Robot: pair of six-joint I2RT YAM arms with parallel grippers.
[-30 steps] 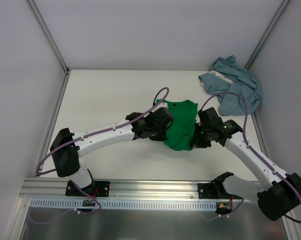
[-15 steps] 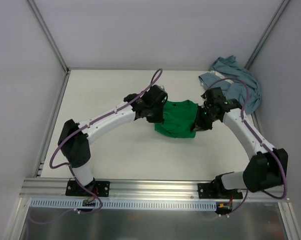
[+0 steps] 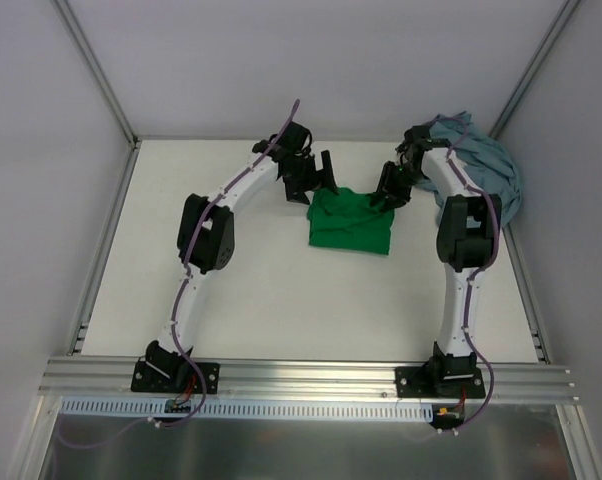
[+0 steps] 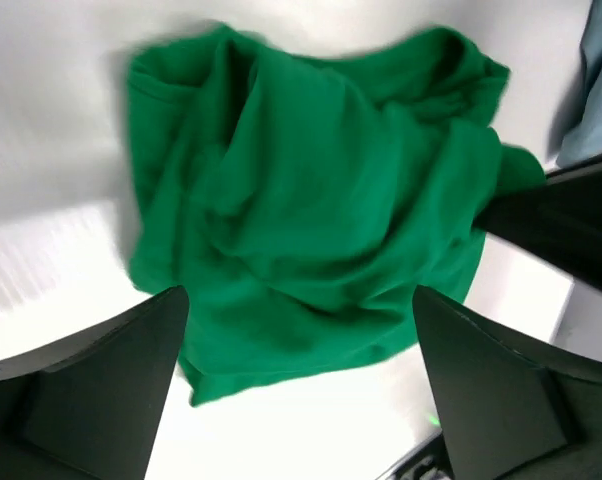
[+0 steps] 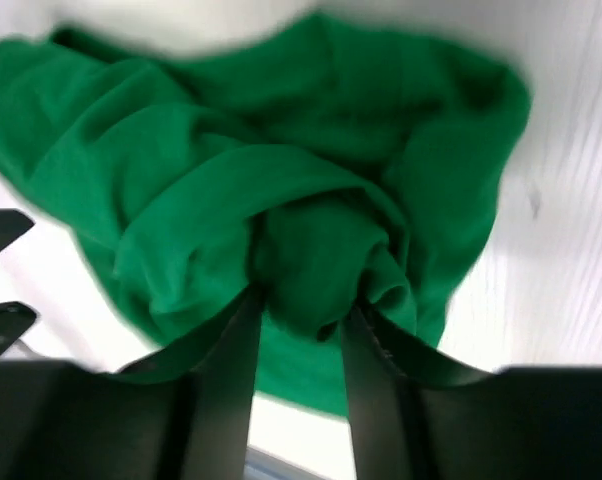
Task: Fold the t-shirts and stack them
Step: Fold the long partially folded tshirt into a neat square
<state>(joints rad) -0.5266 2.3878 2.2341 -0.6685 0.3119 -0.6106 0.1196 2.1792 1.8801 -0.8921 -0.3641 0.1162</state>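
Note:
The green t-shirt (image 3: 351, 222) lies crumpled on the white table, toward the back middle. My left gripper (image 3: 317, 180) hovers at its far left corner. In the left wrist view that gripper (image 4: 299, 296) stands wide open, with the green t-shirt (image 4: 311, 200) lying loose below it. My right gripper (image 3: 388, 190) is at the shirt's far right corner. In the right wrist view its jaws (image 5: 301, 315) are parted, and a raised fold of the green t-shirt (image 5: 311, 270) still sits between the fingers. The blue-grey t-shirt (image 3: 481, 170) lies bunched in the back right corner.
White walls with metal corner posts (image 3: 96, 70) close the table in on three sides. The right arm's upper link (image 3: 461, 230) stands nearer the front than the two shirts. A metal rail (image 3: 301, 375) carries both arm bases along the near edge.
Both arms have swung toward the far side of the table, carrying the green shirt with them. Both jaws were shut on it and have now opened, the left one fully.

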